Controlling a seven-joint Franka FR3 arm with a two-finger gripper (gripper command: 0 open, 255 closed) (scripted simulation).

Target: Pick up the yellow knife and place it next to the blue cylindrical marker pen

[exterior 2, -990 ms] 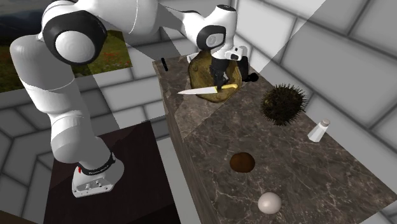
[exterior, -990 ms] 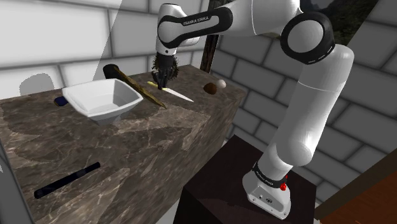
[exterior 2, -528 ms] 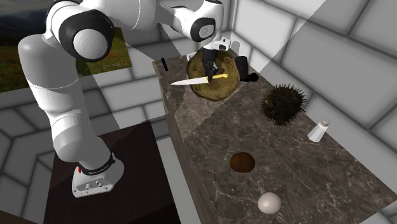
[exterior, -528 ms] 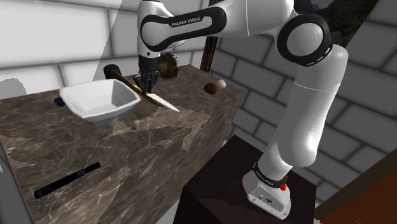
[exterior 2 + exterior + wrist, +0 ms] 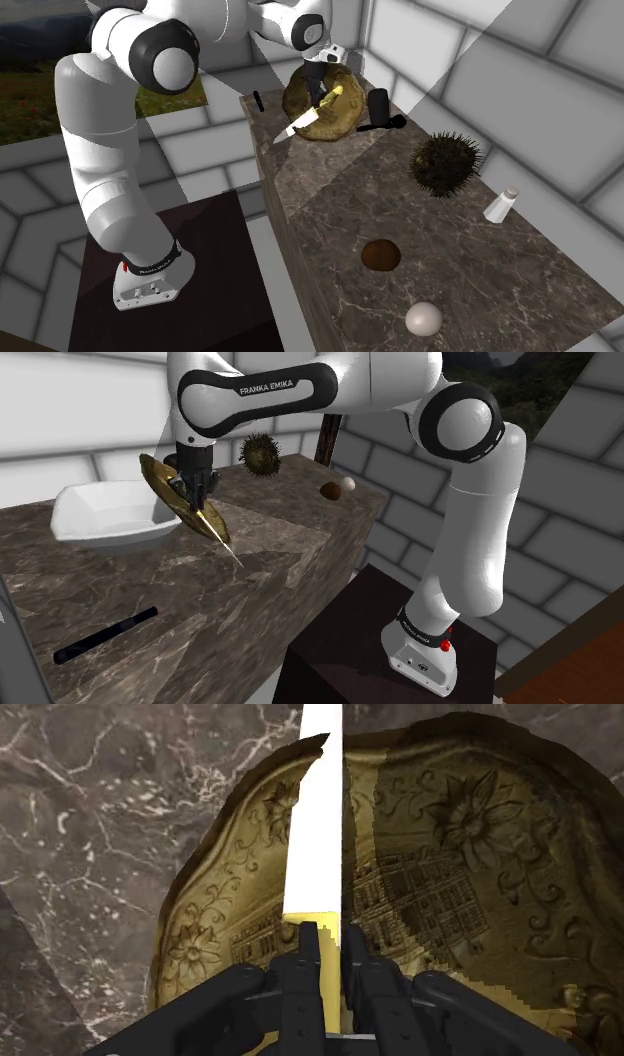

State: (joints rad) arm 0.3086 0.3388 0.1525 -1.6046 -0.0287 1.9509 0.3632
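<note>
Claw (image 5: 322, 92) is clamped narrow on the yellow handle of the knife (image 5: 298, 125). In the wrist view, both fingers (image 5: 298, 966) press the handle, and the pale blade runs straight out ahead.

- Change over the last second: the arm has swung from the far part of the counter (image 5: 250, 602), near the spiky ball (image 5: 260, 452), toward the shoulder view's left. The knife is now clear of the stone, held just to the right of the white bowl (image 5: 95, 517) in that view.
- The blade lay nearly level a second ago. It now tips down, with its point toward the counter.
- The ornate gold plate (image 5: 160, 482) has come along. It stands tilted against the claw and the knife, where before it leaned low by the bowl. You cannot tell whether it is caught on the blade or only pushed.
- The bowl has also slid toward the shoulder view's left.

What this means: the pick looks done and the carry is under way. The dark blue marker (image 5: 105, 635) lies at the near left of the counter in the shoulder view, well apart from the knife, so most of the travel remains.

Watch that plate. If it rides along, it may drop on the marker or spoil the placement.
</note>
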